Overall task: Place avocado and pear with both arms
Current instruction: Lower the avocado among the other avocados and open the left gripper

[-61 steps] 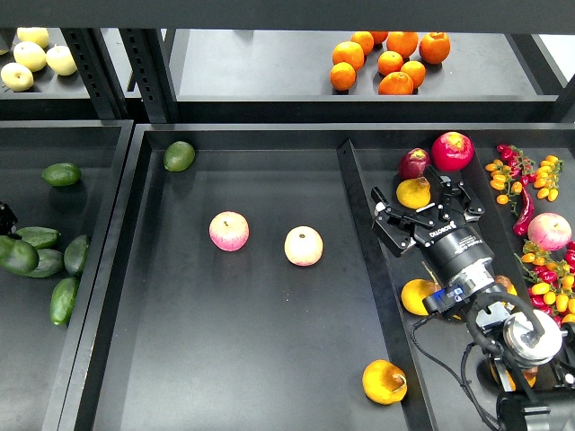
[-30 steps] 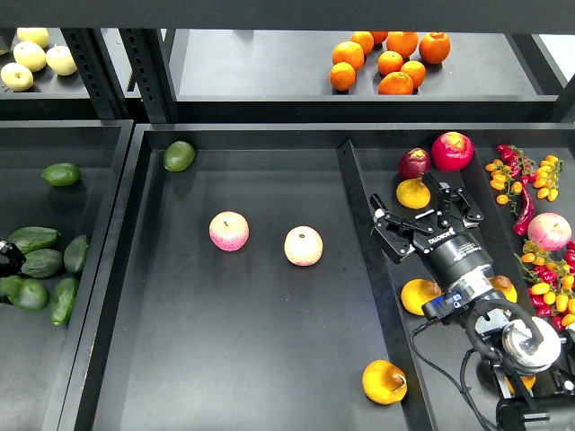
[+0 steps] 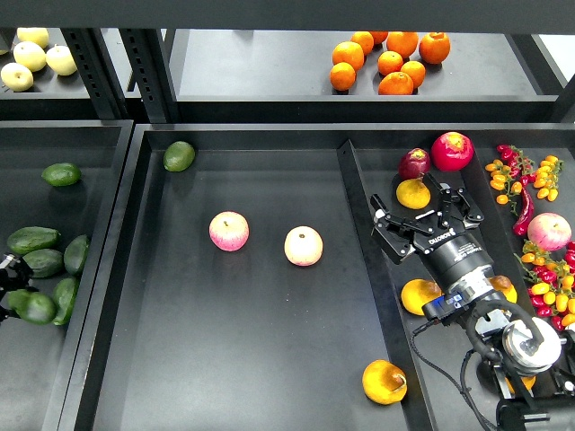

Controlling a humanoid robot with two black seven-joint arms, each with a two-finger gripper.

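My left gripper [image 3: 7, 280] shows only at the far left edge, over the left tray [image 3: 99, 269]. It looks shut on a dark green avocado [image 3: 34, 308], which it holds above the other avocados there. My right gripper [image 3: 424, 215] is open over the right tray [image 3: 364, 233], its fingers spread just in front of a yellow-orange pear [image 3: 413, 193] without touching it. A second pear [image 3: 420, 296] lies beside my right wrist. A third pear [image 3: 384, 382] lies in the middle tray near its front right corner.
The middle tray holds two pink-red apples [image 3: 229, 231] [image 3: 304, 245] and a lighter green avocado [image 3: 179, 155] at its back left. Several avocados [image 3: 43, 262] lie in the left tray. Red apples [image 3: 452, 150], chillies and small tomatoes [image 3: 539, 175] fill the right tray. Oranges [image 3: 386, 58] sit on the back shelf.
My left gripper has moved toward the front of the left tray, carrying the dark avocado with it. My right gripper has stayed in place and open.
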